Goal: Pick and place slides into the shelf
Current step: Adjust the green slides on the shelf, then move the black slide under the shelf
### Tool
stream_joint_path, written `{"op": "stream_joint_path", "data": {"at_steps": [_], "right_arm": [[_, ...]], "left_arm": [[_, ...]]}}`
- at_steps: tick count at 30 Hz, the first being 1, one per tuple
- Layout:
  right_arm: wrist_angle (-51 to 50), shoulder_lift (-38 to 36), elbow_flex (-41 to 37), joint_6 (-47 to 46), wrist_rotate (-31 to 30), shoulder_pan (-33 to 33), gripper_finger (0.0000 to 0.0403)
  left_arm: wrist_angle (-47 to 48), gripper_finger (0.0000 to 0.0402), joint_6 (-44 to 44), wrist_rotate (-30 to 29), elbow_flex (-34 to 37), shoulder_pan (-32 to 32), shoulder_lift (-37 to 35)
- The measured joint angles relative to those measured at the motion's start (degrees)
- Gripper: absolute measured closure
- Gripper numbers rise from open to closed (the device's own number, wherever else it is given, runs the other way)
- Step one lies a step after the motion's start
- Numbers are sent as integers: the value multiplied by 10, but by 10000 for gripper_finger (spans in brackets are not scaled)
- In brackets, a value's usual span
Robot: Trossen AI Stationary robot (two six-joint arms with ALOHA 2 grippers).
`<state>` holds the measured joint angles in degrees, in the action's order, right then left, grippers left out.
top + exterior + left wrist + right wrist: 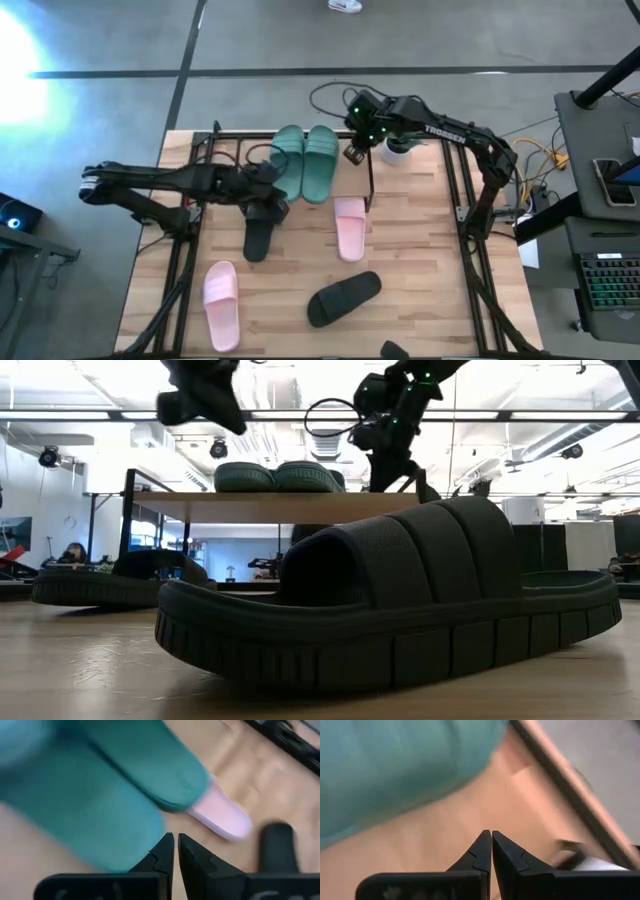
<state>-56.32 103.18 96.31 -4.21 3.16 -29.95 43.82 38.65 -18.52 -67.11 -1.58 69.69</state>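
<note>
The two green slides lie side by side, soles down, on the shelf's wood top board; they also show in the low view. One pink slide lies just in front of the shelf, the other at the near left. One black slide lies below my left gripper, the other near the front middle. My left gripper is shut and empty over the shelf's near edge, by the green slides' near ends. My right gripper is shut and empty above the board, right of the green slides.
A small plant in a white pot stands just right of my right gripper at the table's far edge. The shelf's black end rod runs beside the pink slide. A dark object lies at the front edge. Bare wood lies at the right.
</note>
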Motion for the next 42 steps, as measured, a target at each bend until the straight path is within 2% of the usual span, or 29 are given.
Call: {"op": "stream_joint_path", "data": {"at_steps": [3, 6, 20, 22, 25, 27, 30, 33, 37, 42], "right_arm": [[9, 12, -1, 2, 13, 9, 394], [28, 19, -1, 8, 15, 19, 394], [100, 19, -1, 41, 8, 28, 394], [96, 18, -1, 36, -23, 28, 394], [40, 6, -1, 35, -78, 28, 394], [-12, -10, -1, 28, -83, 28, 394], [-84, -36, -3, 19, -82, 46, 394], [-126, -60, -13, 13, -77, 92, 394], [-145, -93, -35, -20, -75, 168, 394], [-140, -114, -52, -113, -77, 276, 394]], "left_arm": [[28, 391, 23, -69, 1, 0, -24], [44, 391, 31, -99, 2, 1, -37], [54, 391, 30, -104, 9, 1, -32], [53, 391, 30, -104, 9, 1, -30], [75, 391, 21, -101, 9, 0, -31], [88, 391, -4, -84, 9, -1, -39], [88, 391, -75, -22, 9, -6, -58], [90, 391, -145, 69, 9, -16, -75], [100, 391, -170, 195, 11, -25, -104], [119, 391, -183, 229, 37, -43, -138]]}}
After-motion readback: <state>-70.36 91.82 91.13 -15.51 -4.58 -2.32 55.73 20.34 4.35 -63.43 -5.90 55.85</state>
